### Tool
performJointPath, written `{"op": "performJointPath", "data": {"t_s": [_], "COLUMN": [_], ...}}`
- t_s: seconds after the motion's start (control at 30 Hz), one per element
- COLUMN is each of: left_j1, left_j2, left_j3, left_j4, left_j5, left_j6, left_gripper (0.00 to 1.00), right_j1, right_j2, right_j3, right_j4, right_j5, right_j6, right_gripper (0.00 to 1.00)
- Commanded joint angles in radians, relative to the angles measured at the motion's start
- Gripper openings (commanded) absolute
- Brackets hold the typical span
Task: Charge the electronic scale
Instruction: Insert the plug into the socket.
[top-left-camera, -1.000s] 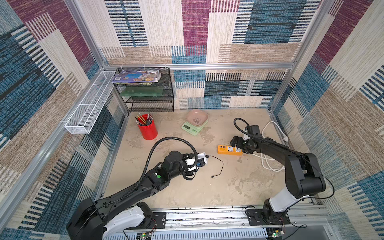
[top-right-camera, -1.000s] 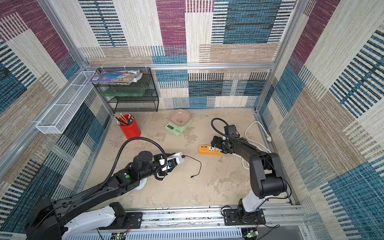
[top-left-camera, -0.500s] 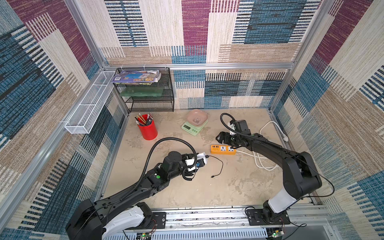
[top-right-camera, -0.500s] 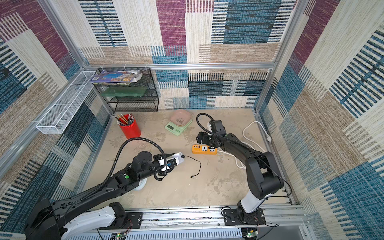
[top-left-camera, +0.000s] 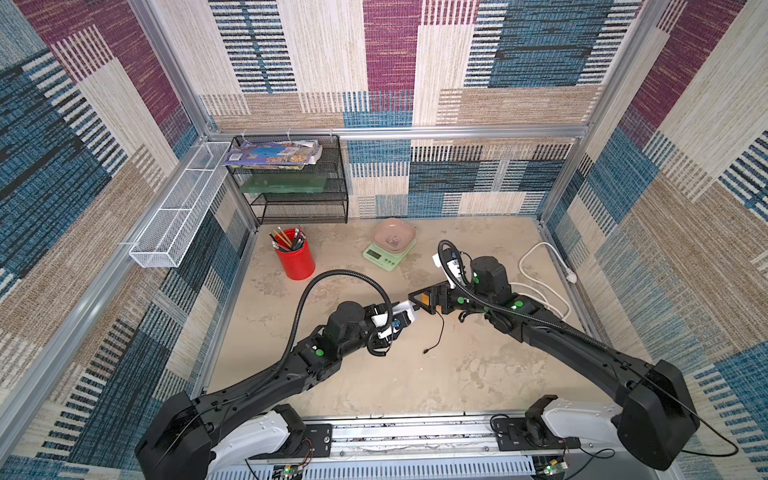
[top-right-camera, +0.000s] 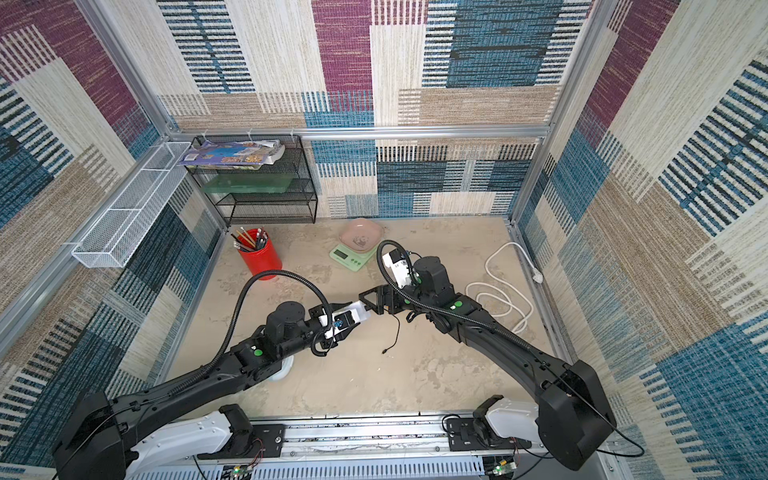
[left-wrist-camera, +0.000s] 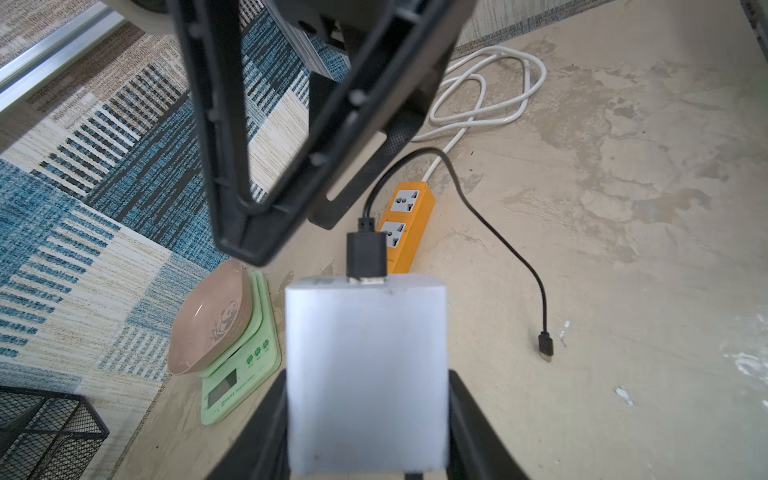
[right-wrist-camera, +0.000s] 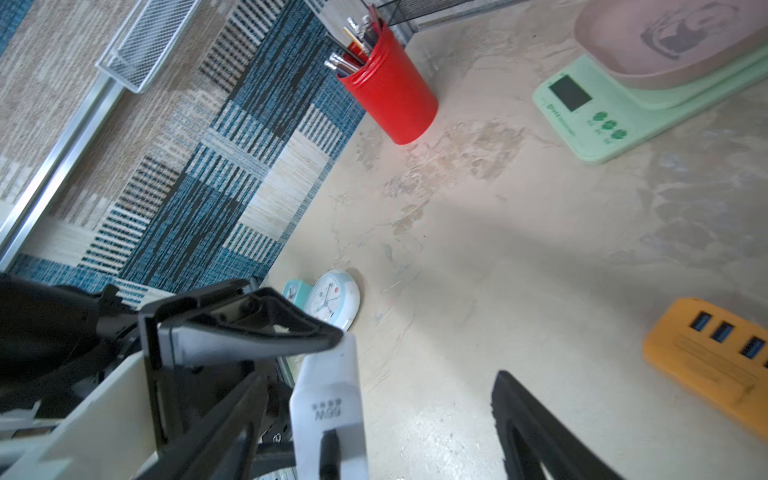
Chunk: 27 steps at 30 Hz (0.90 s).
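Observation:
The electronic scale (top-left-camera: 384, 255) (top-right-camera: 351, 257) (left-wrist-camera: 239, 374) (right-wrist-camera: 602, 112), mint green with a pink panda tray, stands at the back middle of the table. My left gripper (top-left-camera: 405, 316) (top-right-camera: 353, 318) (left-wrist-camera: 368, 386) is shut on a white charger block (top-left-camera: 402, 311) (left-wrist-camera: 365, 374) held above mid-table. A black cable (left-wrist-camera: 498, 232) is plugged into the block, and its free plug (top-left-camera: 427, 351) lies on the table. My right gripper (top-left-camera: 422, 300) (top-right-camera: 372, 300) (right-wrist-camera: 382, 395) is open, its jaws either side of the block's cable end (right-wrist-camera: 328, 399), one finger (right-wrist-camera: 519, 415) well clear.
An orange power strip (left-wrist-camera: 409, 224) (right-wrist-camera: 715, 361) lies below the right gripper, its white cord (top-left-camera: 536, 286) looped toward the right wall. A red pencil cup (top-left-camera: 296, 259) stands at back left before a black mesh rack (top-left-camera: 299, 183). A pale-blue clock (right-wrist-camera: 332, 299) sits under the left arm.
The right arm has swung left from the power strip's far side to the charger in the left gripper, its jaws narrowing a little. The left arm has stayed put.

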Motion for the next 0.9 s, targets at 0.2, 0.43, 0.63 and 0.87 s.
{"op": "performJointPath", "data": {"t_s": [0.2,0.43,0.63,0.87], "left_j1": [0.002,0.002,0.002,0.008], "left_j2": [-0.009,0.002,0.007,0.013], "left_j3": [0.032,0.038,0.035,0.013], "left_j4": [0.044,0.045,0.061,0.077], "left_j5": [0.013,0.014,0.004,-0.080], "left_j6": [-0.054,-0.059,-0.069,-0.075], "left_gripper": [0.45,0.45,0.57,0.85], "right_j1": [0.068,0.068,0.066,0.051], "right_j2": [-0.010,-0.004,0.001,0.034], "right_j3": [-0.026,-0.013,-0.004,0.114], "right_j4": [0.076,0.089,0.087,-0.128], "right_j5": [-0.045,-0.058,-0.048,0.252], "right_j6": [-0.067,-0.069,-0.057,-0.016], "right_gripper": [0.69,0.32,0.16,0.13]}}
